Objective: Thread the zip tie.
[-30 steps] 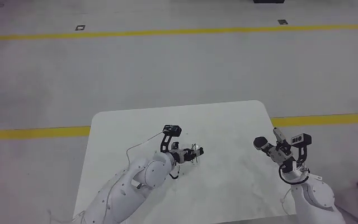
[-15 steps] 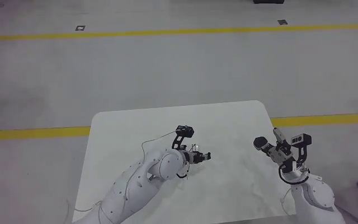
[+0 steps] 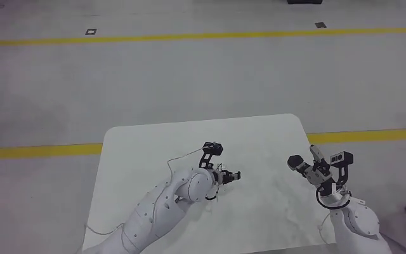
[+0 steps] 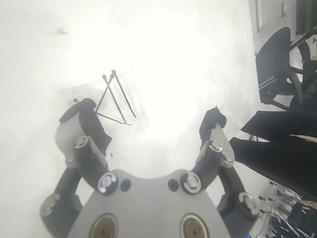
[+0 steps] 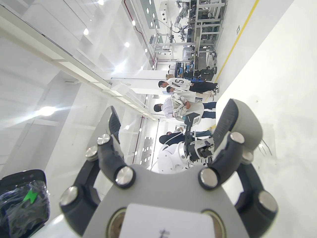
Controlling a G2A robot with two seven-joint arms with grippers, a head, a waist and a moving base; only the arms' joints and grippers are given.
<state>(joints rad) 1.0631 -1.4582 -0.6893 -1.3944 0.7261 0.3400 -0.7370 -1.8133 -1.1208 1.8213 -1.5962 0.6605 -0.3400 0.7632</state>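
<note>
Several black zip ties [image 4: 116,95] lie crossed on a clear flat tray [image 4: 140,100] on the white table [image 3: 266,133]. My left gripper [image 4: 147,115] hovers just above them, open, with nothing between its black-padded fingers; one finger [image 4: 84,117] overlaps the tray's near corner. From above, the left gripper [image 3: 232,176] sits near the table's middle. My right gripper [image 3: 297,162] is held up at the table's right edge, open and empty [image 5: 171,115], turned toward the left arm's gripper [image 5: 198,147].
The table's right edge lies close to the right arm [image 3: 330,190]. A black chair [image 4: 279,63] stands beyond the table edge. A small dark speck [image 4: 58,31] lies on the table farther out. Bare tabletop surrounds the tray.
The left arm has shifted to the right across the table, most of it in the first half second. The right arm has stayed put.
</note>
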